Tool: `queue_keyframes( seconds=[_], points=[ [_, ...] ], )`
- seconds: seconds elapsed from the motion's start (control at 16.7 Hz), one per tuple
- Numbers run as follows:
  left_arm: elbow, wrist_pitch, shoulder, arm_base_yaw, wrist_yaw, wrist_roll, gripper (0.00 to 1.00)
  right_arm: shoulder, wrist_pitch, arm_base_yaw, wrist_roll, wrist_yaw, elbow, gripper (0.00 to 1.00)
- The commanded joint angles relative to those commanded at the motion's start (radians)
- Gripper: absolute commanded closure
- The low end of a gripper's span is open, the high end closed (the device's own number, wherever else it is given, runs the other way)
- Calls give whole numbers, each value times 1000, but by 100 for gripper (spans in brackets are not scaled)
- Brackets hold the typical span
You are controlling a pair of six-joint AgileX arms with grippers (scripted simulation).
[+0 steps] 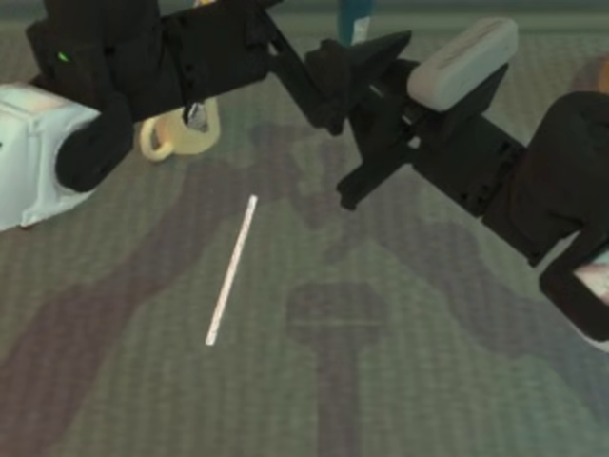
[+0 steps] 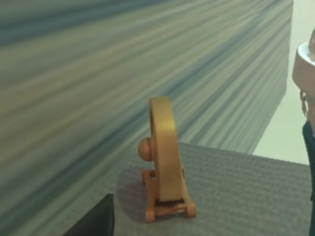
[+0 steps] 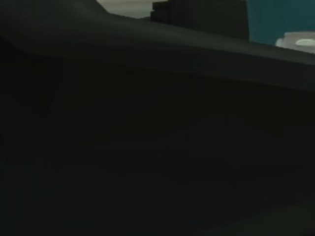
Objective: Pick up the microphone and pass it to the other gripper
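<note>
We see both claws meeting at the desk's far edge — microphone [image 1: 356, 21] just beyond, upright — grip unclear.

White stick [image 1: 231, 270] on mid-table; both arms crowd far edge

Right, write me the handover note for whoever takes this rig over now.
Left gripper: at the table's far middle, next to the right gripper. Right wrist view is dark.
Microphone: teal handle shows just beyond both grippers, at the top view's upper edge; which one holds it cannot be told.
Done: arms meet at the microphone. Left: confirm the holder, finish the pass.
</note>
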Motion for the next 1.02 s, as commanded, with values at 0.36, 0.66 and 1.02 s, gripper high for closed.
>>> queue_keyframes(
  seconds=[0.36,0.66,1.02],
  points=[
    [0,0,0,0,0,0,30,0,0,0,0,0,0,100],
    [0,0,0,0,0,0,68,0,0,0,0,0,0,100],
    [0,0,0,0,0,0,100,0,0,0,0,0,0,100]
  ],
)
